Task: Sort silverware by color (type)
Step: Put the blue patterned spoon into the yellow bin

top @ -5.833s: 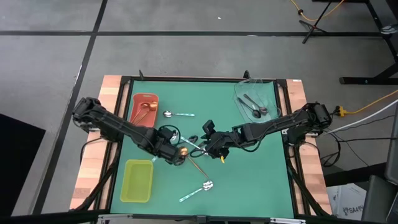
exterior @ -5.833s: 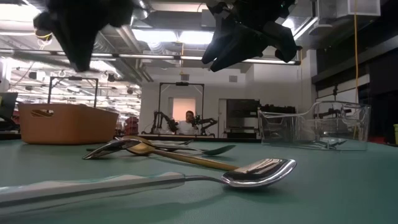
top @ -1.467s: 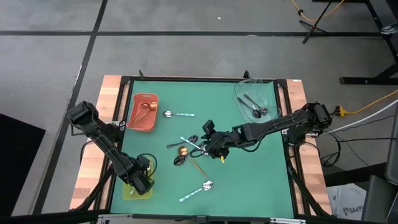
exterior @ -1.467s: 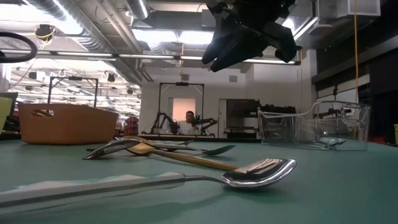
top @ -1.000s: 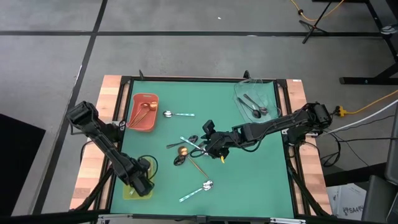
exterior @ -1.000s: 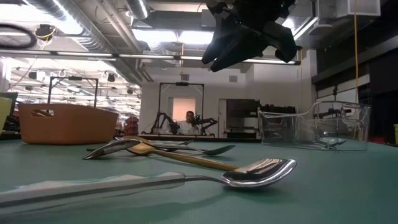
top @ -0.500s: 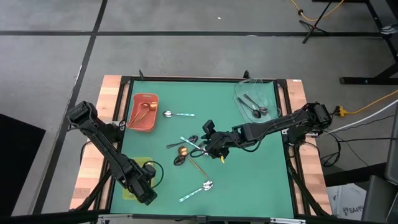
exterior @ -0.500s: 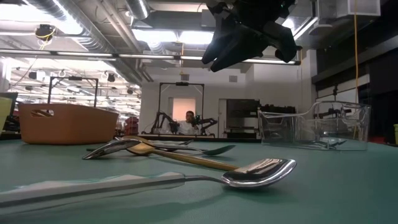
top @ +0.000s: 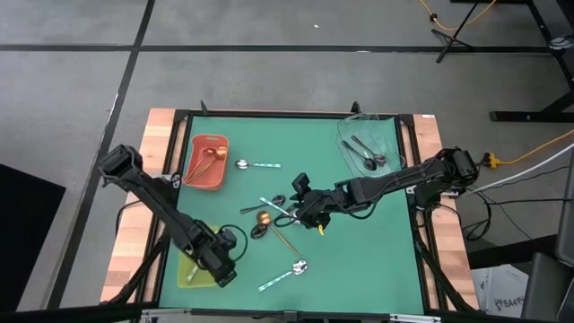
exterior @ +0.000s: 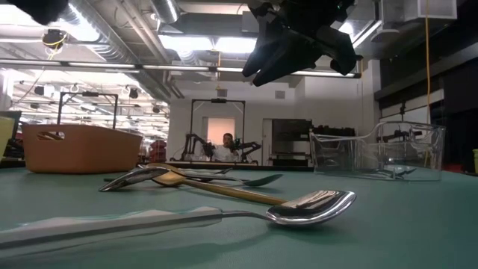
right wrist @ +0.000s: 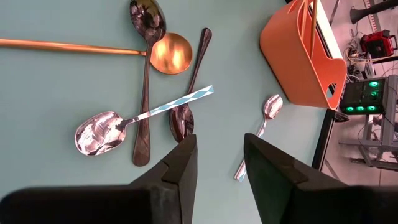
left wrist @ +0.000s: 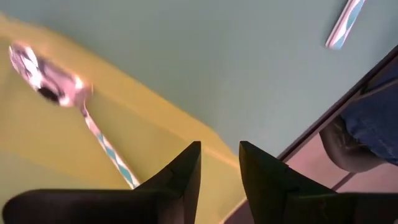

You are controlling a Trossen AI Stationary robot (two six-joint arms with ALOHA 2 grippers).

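My left gripper [left wrist: 219, 168] stands open over the near right corner of the yellow-green tray [top: 191, 266]. In that tray lies a silver spoon with a mint handle [left wrist: 68, 106]. My right gripper [right wrist: 219, 163] hangs open above the middle of the table. It is just to the right of a heap holding a copper spoon [right wrist: 124, 50], two black spoons [right wrist: 145, 81] and a mint-handled spoon [right wrist: 118, 127]. Each lies flat on the mat or across another. Further mint-handled spoons lie near the red tray [top: 256, 165] and near the front edge [top: 287, 274].
The red tray [top: 206, 163] at the far left holds copper spoons. The clear tray [top: 368, 144] at the far right holds dark spoons. Green mat lies bare between the heap and the right edge. A person's leg shows past the table's near edge [left wrist: 367, 130].
My left gripper has sunk and gone from beside the heap toward the table's near edge, to the tray's near right corner, rolling about its own axis. The gap between its fingers has widened. The spoon in the tray has come there from my left gripper.
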